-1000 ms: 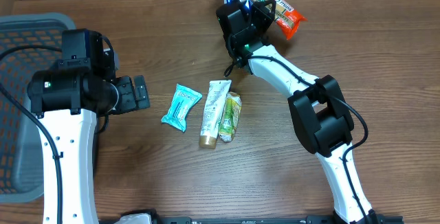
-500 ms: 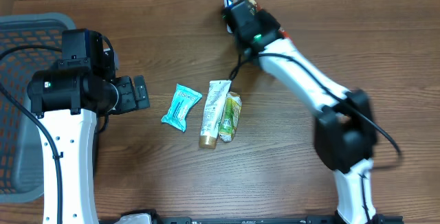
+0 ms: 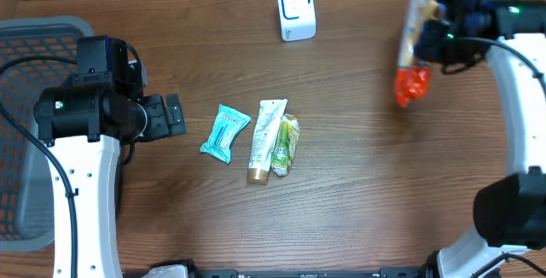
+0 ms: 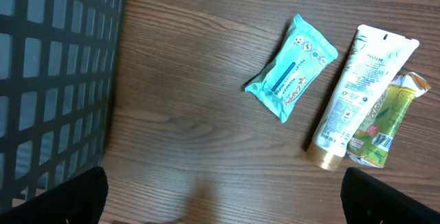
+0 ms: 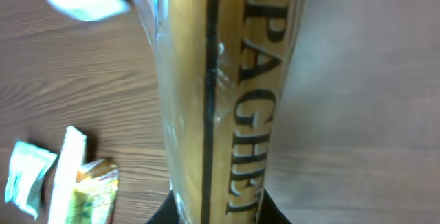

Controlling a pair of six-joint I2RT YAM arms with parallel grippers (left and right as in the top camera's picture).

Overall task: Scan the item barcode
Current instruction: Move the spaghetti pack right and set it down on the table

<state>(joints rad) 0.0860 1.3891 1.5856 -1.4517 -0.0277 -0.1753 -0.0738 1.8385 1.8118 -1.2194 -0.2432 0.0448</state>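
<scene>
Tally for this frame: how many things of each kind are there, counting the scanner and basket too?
small packets: 2, teal packet and green packet
white tube: 1
spaghetti pack: 1
scanner: 1
basket: 1
Total: 6

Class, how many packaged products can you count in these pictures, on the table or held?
4. Three lie side by side mid-table: teal packet, white tube, green sachet. The spaghetti pack is held in the right gripper, far right. The basket may hide more.

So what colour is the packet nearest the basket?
Teal; the packet shows best in the left wrist view.
</scene>
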